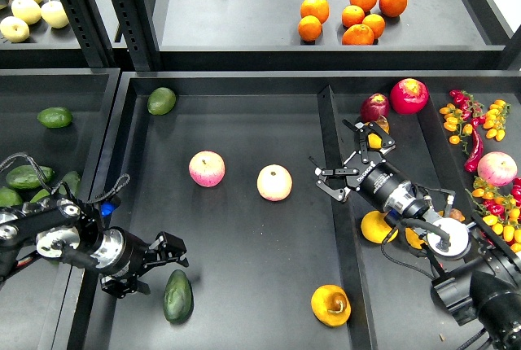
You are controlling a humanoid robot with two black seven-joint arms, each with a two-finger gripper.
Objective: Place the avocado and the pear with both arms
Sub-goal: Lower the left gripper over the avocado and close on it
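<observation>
Avocado [178, 296] is seen lying on the dark tray [244, 122], front left, just beside the left gripper [169, 254], whose jaws are spread with nothing held. Pear [330, 305] is set front centre, well apart from the right gripper [332, 181], also open and empty.

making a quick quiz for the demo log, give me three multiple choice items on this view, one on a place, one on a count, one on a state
1. Where does the dark avocado lie?
A. upper shelf
B. bin floor by the left gripper
C. among the oranges

2. How many pink-and-yellow apples are on the middle bin floor?
A. two
B. four
C. none

3. How is the right gripper?
A. shut on the pear
B. open, holding nothing
C. out of view

B: it rests just below the left gripper.
A: two lie side by side.
B: its fingers are spread, and the pear lies apart.
</observation>
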